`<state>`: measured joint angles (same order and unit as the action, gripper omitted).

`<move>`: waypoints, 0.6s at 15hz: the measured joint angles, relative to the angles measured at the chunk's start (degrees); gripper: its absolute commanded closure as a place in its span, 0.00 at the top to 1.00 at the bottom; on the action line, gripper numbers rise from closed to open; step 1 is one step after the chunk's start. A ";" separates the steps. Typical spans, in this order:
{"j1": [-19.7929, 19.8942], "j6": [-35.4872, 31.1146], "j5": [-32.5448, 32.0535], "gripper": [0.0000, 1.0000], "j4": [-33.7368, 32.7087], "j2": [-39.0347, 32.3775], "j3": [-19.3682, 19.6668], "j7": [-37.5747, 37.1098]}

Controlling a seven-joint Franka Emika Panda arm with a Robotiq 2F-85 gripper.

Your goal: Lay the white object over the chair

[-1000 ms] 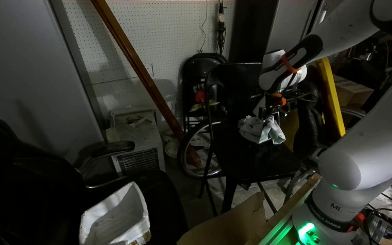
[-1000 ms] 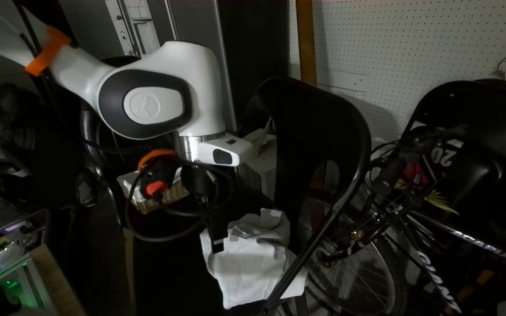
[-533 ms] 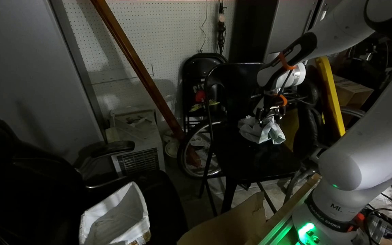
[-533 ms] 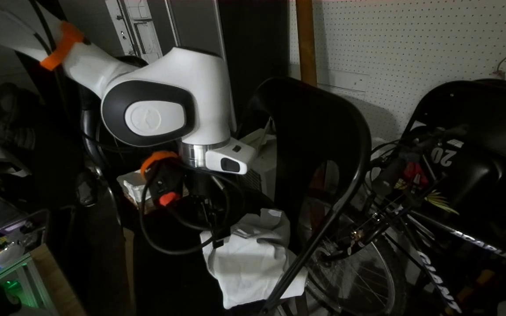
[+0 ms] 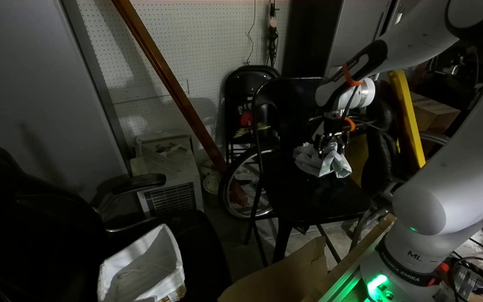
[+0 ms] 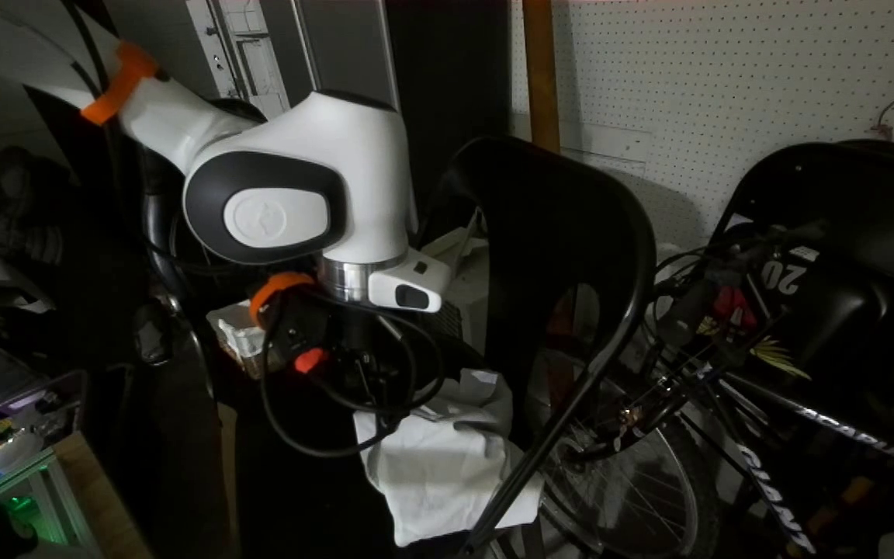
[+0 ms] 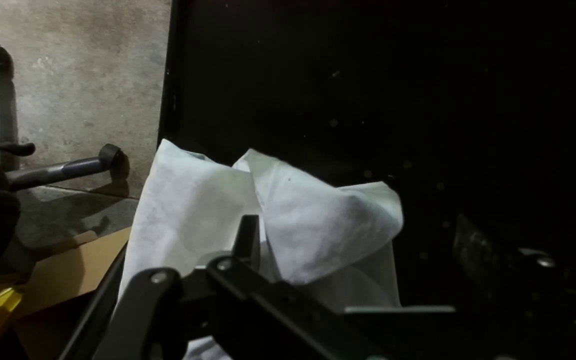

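The white cloth (image 5: 334, 164) lies crumpled on the seat of the black chair (image 5: 308, 201), near the seat's side edge. It also shows in an exterior view (image 6: 447, 473), with part of it hanging past the seat, and in the wrist view (image 7: 328, 220), with a raised fold. The chair's upright back (image 6: 563, 225) is bare. My gripper (image 5: 332, 151) points down just above the cloth. In the wrist view the gripper (image 7: 360, 235) has its fingers wide apart, one over the cloth and the dim one past the fold. It holds nothing that I can see.
A bicycle (image 6: 757, 466) and folded black chairs (image 6: 843, 233) stand behind the chair. A black armchair (image 5: 199, 239) holds a white-lined basket (image 5: 141, 268). A cardboard sheet (image 5: 283, 272) lies before the chair. A cable (image 6: 284, 435) loops beside the gripper.
My gripper has moved a little down, and its wrist has turned slightly and shifted right in an exterior view. The cloth and the chair have not moved.
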<state>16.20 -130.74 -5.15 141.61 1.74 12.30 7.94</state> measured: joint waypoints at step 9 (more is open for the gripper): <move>0.00 0.10 0.23 0.43 0.00 -0.63 0.01 3.72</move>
<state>16.20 -130.64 -4.92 141.60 1.11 12.31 11.66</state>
